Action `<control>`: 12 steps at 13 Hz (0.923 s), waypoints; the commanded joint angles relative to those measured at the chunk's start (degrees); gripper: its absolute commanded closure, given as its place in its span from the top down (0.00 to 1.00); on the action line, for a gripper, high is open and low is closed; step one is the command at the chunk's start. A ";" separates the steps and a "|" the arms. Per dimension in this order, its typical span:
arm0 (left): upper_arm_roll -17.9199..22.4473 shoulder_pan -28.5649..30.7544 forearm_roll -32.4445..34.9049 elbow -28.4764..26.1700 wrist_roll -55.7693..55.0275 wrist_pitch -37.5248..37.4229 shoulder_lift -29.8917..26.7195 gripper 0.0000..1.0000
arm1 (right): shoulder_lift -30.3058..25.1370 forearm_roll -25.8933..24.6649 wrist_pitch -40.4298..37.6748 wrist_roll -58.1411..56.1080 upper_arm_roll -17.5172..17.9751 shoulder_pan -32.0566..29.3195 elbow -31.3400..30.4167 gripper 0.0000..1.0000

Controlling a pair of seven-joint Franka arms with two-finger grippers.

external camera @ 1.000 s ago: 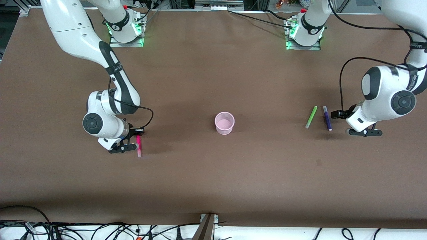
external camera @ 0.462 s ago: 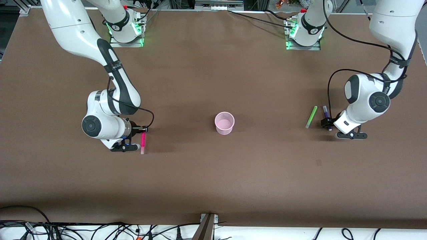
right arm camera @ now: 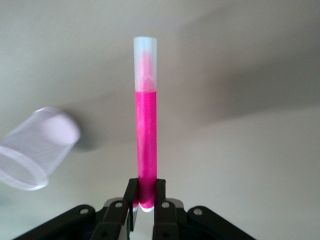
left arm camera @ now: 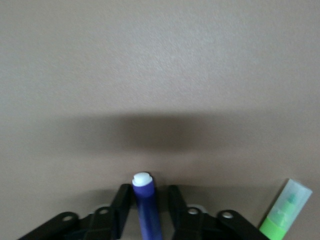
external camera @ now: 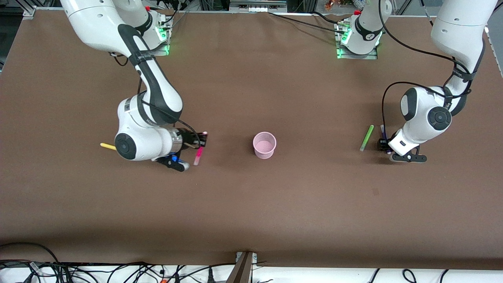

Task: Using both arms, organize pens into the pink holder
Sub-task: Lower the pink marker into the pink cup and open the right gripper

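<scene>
1. Right claw (external camera: 195, 151) clenched on slim magenta-pink marker pen (external camera: 198, 155), centre-left of frame, long axis steeply tilted, pale end lowest.
2. Left claw (external camera: 387, 148) straddles dark purple marker pen (left arm camera: 147, 207); closure undetermined.
3. Round translucent pink holder (external camera: 264, 145) mid-frame on brown surface (external camera: 251, 204).

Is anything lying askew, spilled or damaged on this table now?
Nothing stands out. The pink holder stands upright. The right gripper holds the magenta pen; the left gripper straddles the purple pen beside the green pen. The yellow pen lies flat.
</scene>
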 commanded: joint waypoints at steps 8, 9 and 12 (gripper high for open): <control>-0.03 0.24 -0.12 7.30 4.88 -12.04 -0.97 0.00 | 2.28 31.18 12.14 25.92 6.84 4.50 0.93 0.00; -0.03 0.24 -0.12 11.42 4.88 -19.50 -1.24 0.00 | 2.63 33.11 14.52 26.36 6.84 5.56 1.02 0.00; -0.30 -0.63 -0.03 23.11 4.79 -37.72 -0.98 0.00 | 3.60 36.46 18.40 26.36 6.93 7.49 1.46 0.00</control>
